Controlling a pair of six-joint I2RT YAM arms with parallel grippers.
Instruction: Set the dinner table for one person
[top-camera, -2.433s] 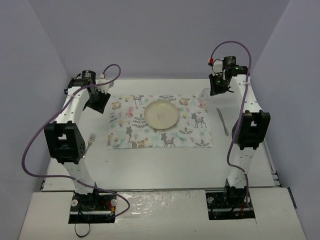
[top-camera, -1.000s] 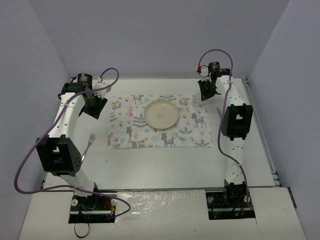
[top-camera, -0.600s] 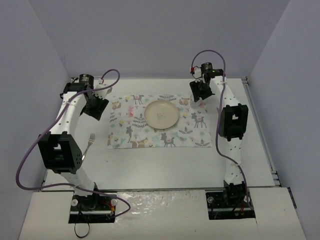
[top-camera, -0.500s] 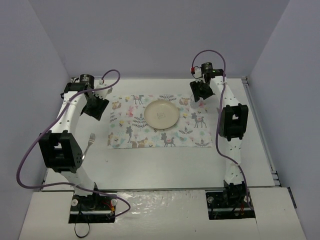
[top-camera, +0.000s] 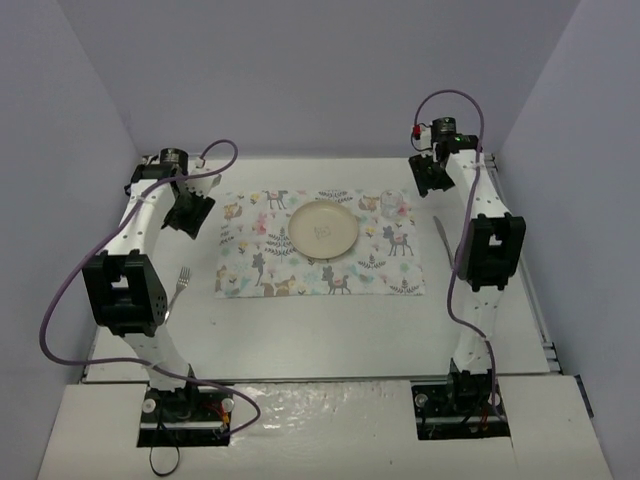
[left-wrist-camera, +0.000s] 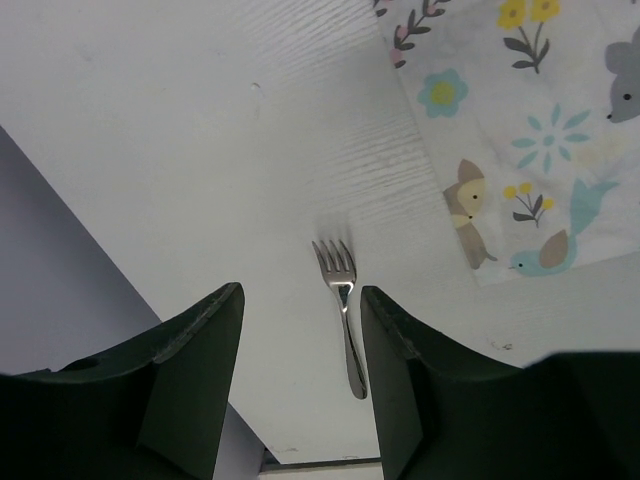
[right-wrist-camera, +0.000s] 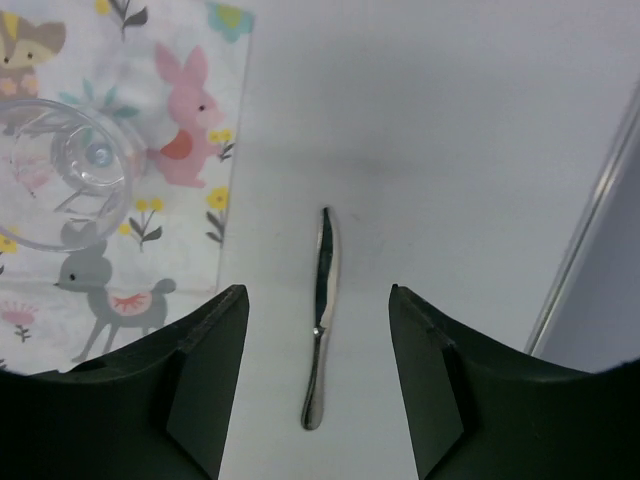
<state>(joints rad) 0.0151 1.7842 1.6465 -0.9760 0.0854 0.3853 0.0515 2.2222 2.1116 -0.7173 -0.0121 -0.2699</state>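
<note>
The white dinner table (top-camera: 320, 320) carries an animal-print placemat (top-camera: 300, 250) with a cream plate (top-camera: 321, 227) on its middle. A clear glass (right-wrist-camera: 60, 170) stands on the placemat's far right corner. A fork (top-camera: 181, 284) lies on the table left of the placemat, and a knife (top-camera: 439, 230) lies to its right. My left gripper (top-camera: 188, 210) hangs open above the table's far left, with the fork (left-wrist-camera: 345, 320) seen between its fingers far below. My right gripper (top-camera: 432, 178) is open and empty above the knife (right-wrist-camera: 322, 300), just right of the glass.
Grey walls close in the table on the left, back and right. A metal rail (right-wrist-camera: 590, 230) runs along the table's right edge. The right arm's elbow (top-camera: 490, 250) hangs over the knife's near end.
My right gripper has opened and let go of the glass on the placemat's corner, then swung right and back over the knife. The left arm has barely shifted.
</note>
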